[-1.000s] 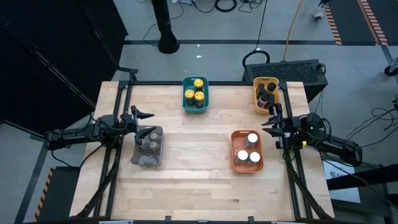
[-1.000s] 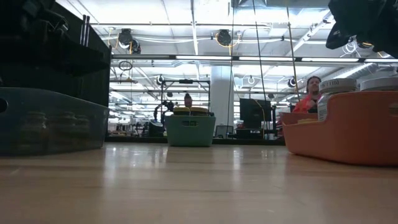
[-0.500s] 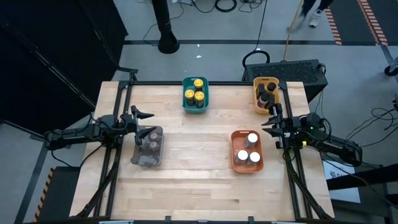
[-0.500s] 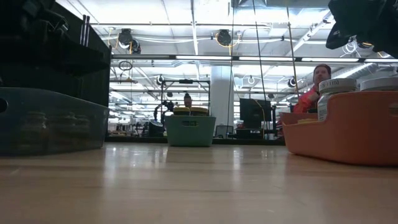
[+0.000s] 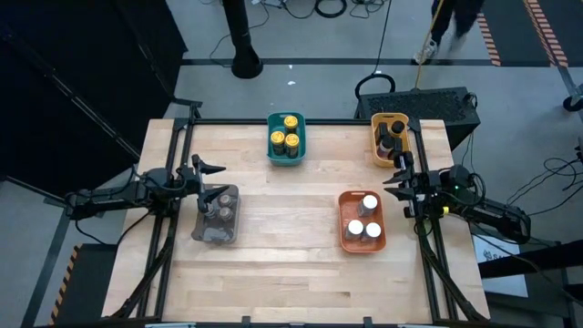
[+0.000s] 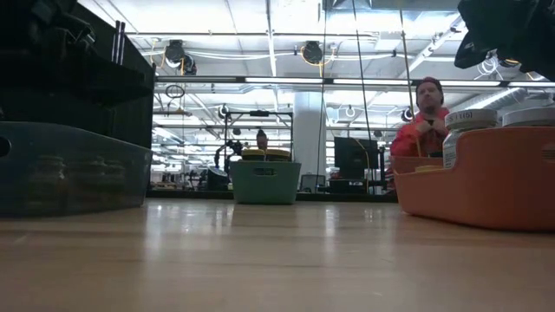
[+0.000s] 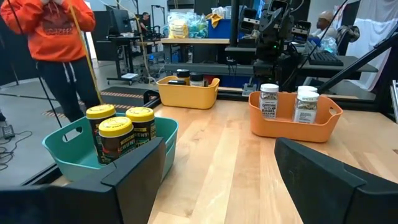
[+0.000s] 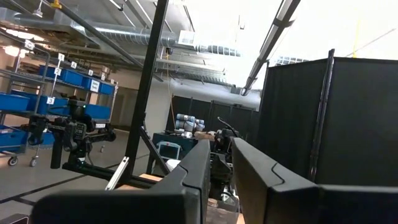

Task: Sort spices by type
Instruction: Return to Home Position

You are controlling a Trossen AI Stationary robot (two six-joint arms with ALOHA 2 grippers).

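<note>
In the high view, three yellow-topped jars (image 5: 289,132) stand in a teal tray (image 5: 273,146) near the far edge. Slim black jars (image 5: 389,138) stand in a yellow tray (image 5: 377,150). Three white-topped jars (image 5: 362,219) stand in an orange tray (image 5: 346,241). Grey-brown-topped jars (image 5: 219,211) stand in a grey tray (image 5: 215,235). My left gripper (image 5: 217,180) (image 7: 217,180) hovers at the grey tray's far end, wide open. My right gripper (image 5: 393,178) (image 8: 221,168) hovers between the yellow and orange trays at the right edge, tipped upward, with a narrow gap between its fingers.
Bare wood lies in the table's middle and along the near edge (image 5: 291,282). A black equipment case (image 5: 428,105) sits behind the far right corner. A person in an orange-red top (image 6: 421,130) stands beyond the far edge. Metal frame rails (image 5: 168,228) run along both table sides.
Neither arm nor any jar or tray has moved. Behind the table, the person in the orange-red top has come further into the low view from behind the orange tray.
</note>
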